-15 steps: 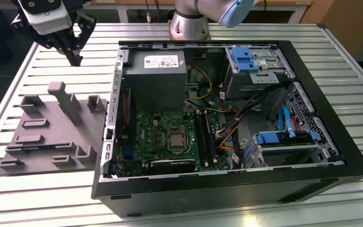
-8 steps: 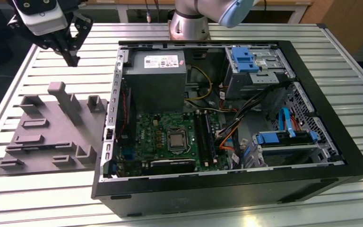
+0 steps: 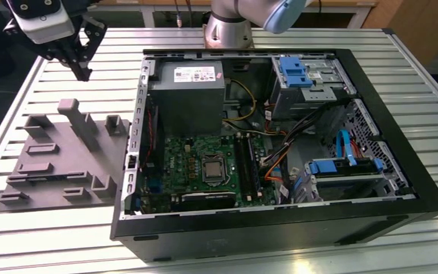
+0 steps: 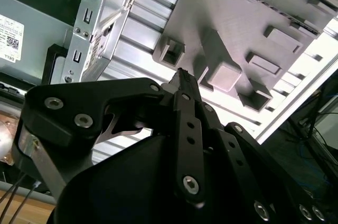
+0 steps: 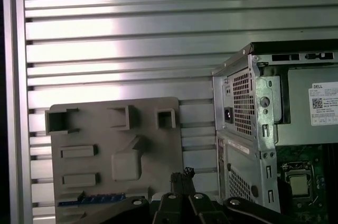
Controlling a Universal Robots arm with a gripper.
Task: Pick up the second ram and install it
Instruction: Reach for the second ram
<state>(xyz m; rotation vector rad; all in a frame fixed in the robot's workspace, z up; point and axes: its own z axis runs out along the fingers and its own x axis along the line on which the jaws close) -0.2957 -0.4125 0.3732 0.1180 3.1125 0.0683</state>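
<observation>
The slatted metal table [image 3: 52,228] carries an open black computer case [image 3: 280,228] lying on its side, with its green motherboard [image 3: 181,160] facing up and the long memory slots [image 3: 246,162] just beside the silver central chip. On the exterior view's left of the case sits the grey tray [image 3: 59,165] with its upright posts. The gripper [image 3: 84,73] hangs above the tray's far end, its jaws drawn together on nothing that I can see. In the first wrist view a thin dark-blue strip, most likely the second ram [image 5: 90,200] standing on edge, sits in a tray slot on the side away from the case, though I cannot be sure of it. Such a stick should be light, stiff and thin, with fragile chips and contacts, so I judge the safest hold is a gentle pinch across its faces near the middle of the upper long edge, well off the contact edge
</observation>
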